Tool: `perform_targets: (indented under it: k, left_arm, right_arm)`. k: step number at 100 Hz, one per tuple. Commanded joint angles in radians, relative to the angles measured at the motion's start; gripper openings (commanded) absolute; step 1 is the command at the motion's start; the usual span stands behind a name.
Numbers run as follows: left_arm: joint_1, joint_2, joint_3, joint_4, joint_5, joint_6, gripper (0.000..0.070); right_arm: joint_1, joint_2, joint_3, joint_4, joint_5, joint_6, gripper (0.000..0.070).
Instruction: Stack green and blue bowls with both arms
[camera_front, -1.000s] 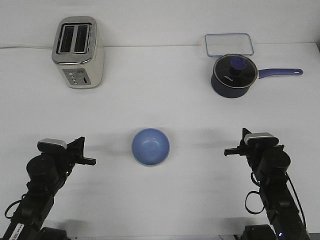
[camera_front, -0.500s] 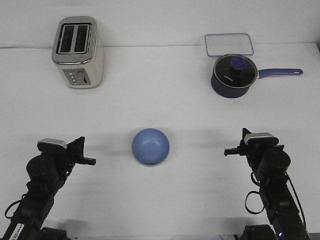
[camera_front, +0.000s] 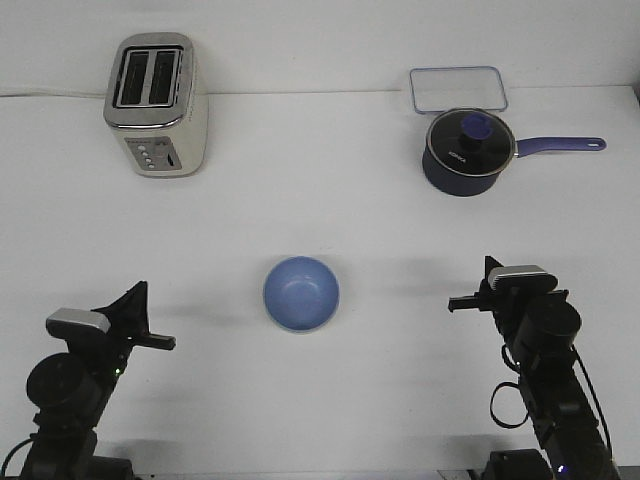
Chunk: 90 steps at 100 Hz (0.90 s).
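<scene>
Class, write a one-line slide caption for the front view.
Blue bowl sits mid-table between the left gripper and right gripper; toaster and saucepan behind.

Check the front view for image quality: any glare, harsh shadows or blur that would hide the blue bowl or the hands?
Front view: lighting is even and soft; the blue bowl casts only a faint shadow on the white table. No glare. Overall slightly soft, with the left hand and right hand dark but still clear enough to show detail.

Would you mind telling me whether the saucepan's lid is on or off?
On: the glass lid with its blue knob covers the saucepan.
</scene>
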Motion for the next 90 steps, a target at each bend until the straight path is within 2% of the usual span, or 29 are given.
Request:
perform_targets:
  k: [1,19,40,55,74,90]
  left_arm:
    - [0.017,-0.065,-0.035,0.015,-0.005,0.013,0.0012]
    - [0.064,-0.268,-0.167,0.014,-0.005,0.012,0.0012]
    - [0.085,-0.401,-0.264,0.015,-0.005,0.009,0.0012]
    - [0.086,-0.401,-0.305,0.024,-0.005,-0.004,0.0012]
    - [0.085,-0.401,-0.374,0.131,-0.004,-0.023,0.0012]
    - [0.086,-0.401,-0.375,0.128,-0.004,-0.026,0.0012]
  right_arm:
    - [0.002,0.000,0.011,0.011,0.001,0.010,0.0000]
    - [0.002,0.000,0.011,0.011,0.001,0.010,0.0000]
    - [0.002,0.000,0.011,0.011,0.001,0.010,0.0000]
    - [0.002,0.000,0.011,0.012,0.001,0.010,0.0000]
    - [0.002,0.000,0.011,0.031,0.001,0.010,0.0000]
    - [0.002,0.000,0.011,0.058,0.001,0.010,0.0000]
